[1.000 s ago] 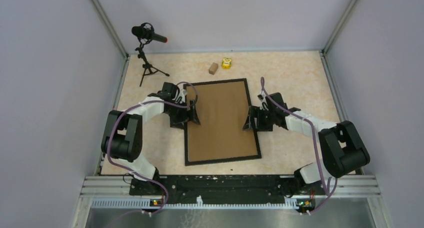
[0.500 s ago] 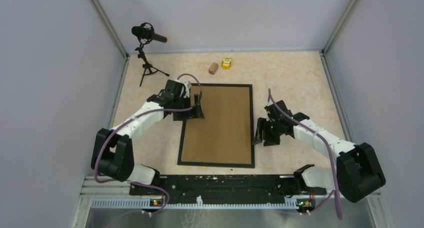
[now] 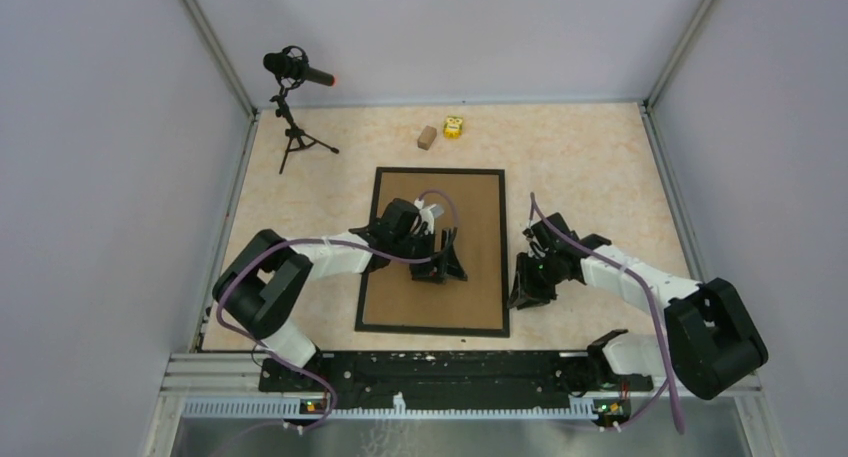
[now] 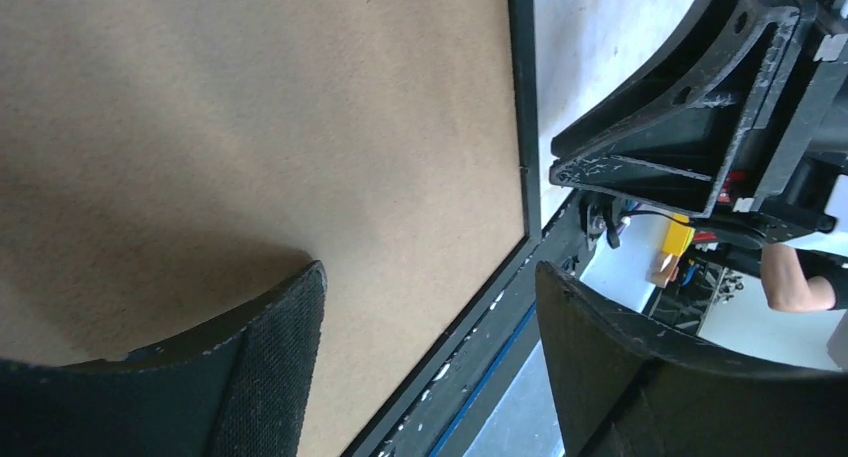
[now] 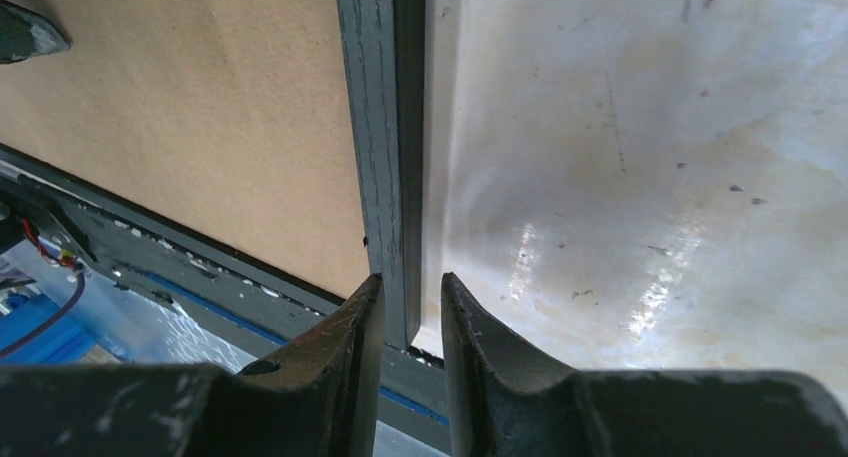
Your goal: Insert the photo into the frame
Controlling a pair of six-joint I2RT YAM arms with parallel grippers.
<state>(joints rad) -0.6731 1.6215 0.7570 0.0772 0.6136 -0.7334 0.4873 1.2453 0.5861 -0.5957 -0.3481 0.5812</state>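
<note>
Left claw (image 3: 448, 259) shifted inward — over frame (image 3: 432, 171).

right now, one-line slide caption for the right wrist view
Right pincer, nearly closed, poised over the frame's side rail; backing board left, tabletop right

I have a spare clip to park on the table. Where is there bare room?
Widest bare patch: far right table, between the frame and the right wall. Also a strip between the microphone stand and the frame's left rail. Crowded: over the backing board, where the left tool hangs, and the frame's right edge at the right tool.
</note>
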